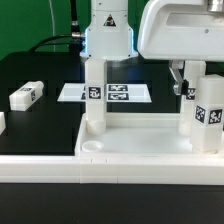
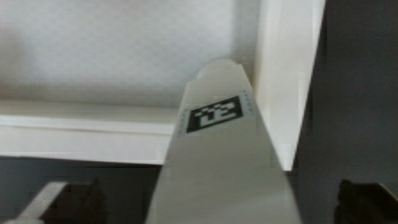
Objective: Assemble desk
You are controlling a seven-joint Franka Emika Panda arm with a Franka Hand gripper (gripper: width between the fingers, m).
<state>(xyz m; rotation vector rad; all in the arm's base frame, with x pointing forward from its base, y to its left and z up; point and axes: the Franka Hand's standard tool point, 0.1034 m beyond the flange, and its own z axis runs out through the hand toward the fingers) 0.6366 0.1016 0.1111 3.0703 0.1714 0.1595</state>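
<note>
Desk leg (image 2: 217, 150) inside parted tool (image 2: 210, 198)

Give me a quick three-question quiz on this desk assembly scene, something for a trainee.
1. True or false: the fingers are shut on a leg.
2. How many legs stand upright on the desk top? A: one. B: three. C: four.
3. Fill in: the loose leg lies flat on the table toward the exterior view's ____.

Key: 1 false, the fingers are open. 2 B. 3 left.
</note>
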